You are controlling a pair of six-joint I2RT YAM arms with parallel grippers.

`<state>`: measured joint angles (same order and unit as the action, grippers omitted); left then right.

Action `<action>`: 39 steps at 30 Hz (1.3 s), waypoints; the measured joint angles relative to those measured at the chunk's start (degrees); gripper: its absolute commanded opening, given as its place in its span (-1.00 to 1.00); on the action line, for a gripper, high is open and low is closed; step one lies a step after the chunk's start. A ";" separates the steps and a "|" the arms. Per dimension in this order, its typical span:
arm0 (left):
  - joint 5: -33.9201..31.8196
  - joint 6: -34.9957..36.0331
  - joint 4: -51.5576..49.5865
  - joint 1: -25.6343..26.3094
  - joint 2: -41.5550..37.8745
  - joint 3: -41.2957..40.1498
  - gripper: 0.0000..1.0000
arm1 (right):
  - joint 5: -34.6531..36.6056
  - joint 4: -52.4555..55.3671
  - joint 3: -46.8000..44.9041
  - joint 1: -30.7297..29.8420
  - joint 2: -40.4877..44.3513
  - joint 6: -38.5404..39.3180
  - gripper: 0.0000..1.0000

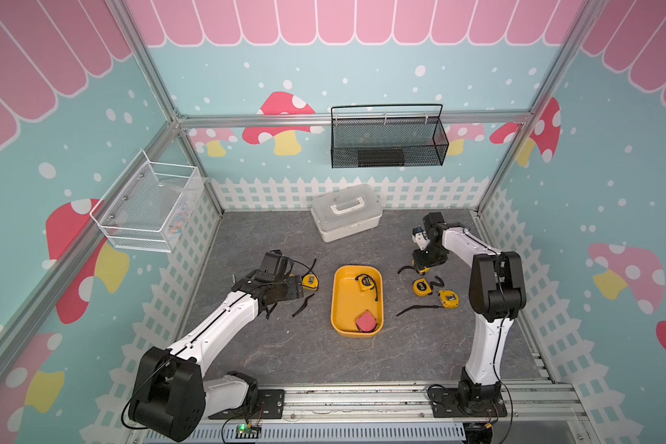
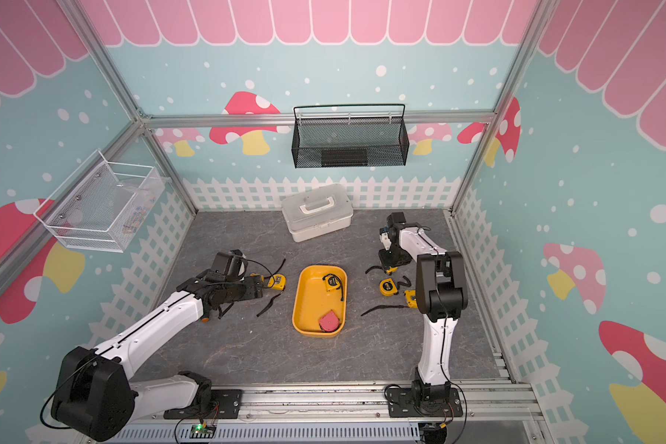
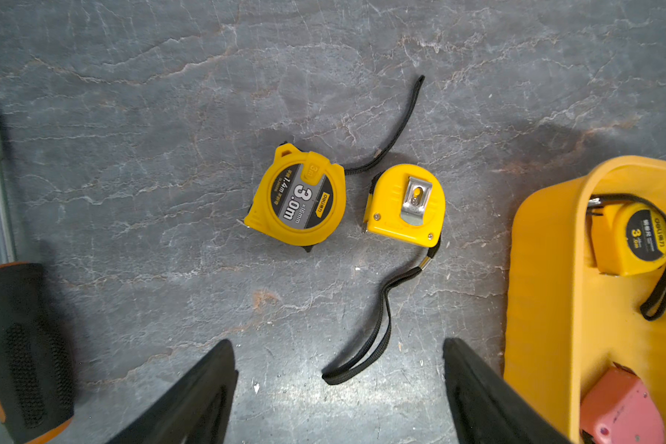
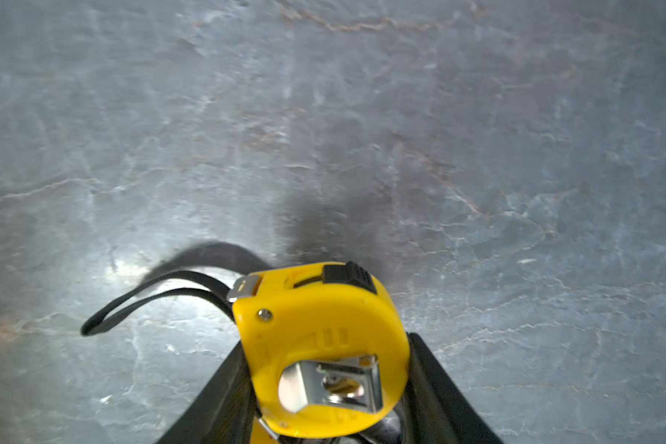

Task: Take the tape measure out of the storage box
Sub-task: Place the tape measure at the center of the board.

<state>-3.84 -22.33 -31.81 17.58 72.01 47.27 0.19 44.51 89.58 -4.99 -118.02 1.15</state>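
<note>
Pointing straight down, the right pincer [image 4: 325, 384] grips a yellow tape measure [image 4: 320, 330].

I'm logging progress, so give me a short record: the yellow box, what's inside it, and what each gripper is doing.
box: storage box, no lid
inside: yellow tape measure; pink tape measure
right gripper: shut on held tape measure, outside box
left gripper: open, empty, beside box
task: not finished

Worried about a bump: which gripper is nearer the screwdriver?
Left. The left gripper hangs open beside the screwdriver; the right gripper, shut on a tape, is far across the box.
</note>
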 measured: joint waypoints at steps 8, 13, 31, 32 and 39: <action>0.28 0.00 0.02 0.00 0.52 0.00 0.71 | 0.37 -0.85 -0.15 2.99 -0.02 -1.38 0.06; 0.79 0.00 0.07 0.00 0.98 0.00 0.71 | 0.26 -1.14 -0.74 3.50 -0.28 -1.49 0.06; 1.11 0.00 0.44 0.00 1.05 0.00 0.72 | -0.42 -3.21 -2.62 3.85 -1.53 -1.99 0.42; 1.18 0.00 0.44 0.00 1.05 0.00 0.72 | -0.48 -3.30 -2.80 3.85 -1.44 -2.12 0.46; 2.60 0.04 0.44 0.00 1.03 0.00 0.72 | -1.33 -3.96 -4.74 4.04 -0.20 -3.19 0.60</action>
<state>-1.23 -22.28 -31.38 17.58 73.03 47.27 -1.15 40.56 84.84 -0.95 -118.21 -2.04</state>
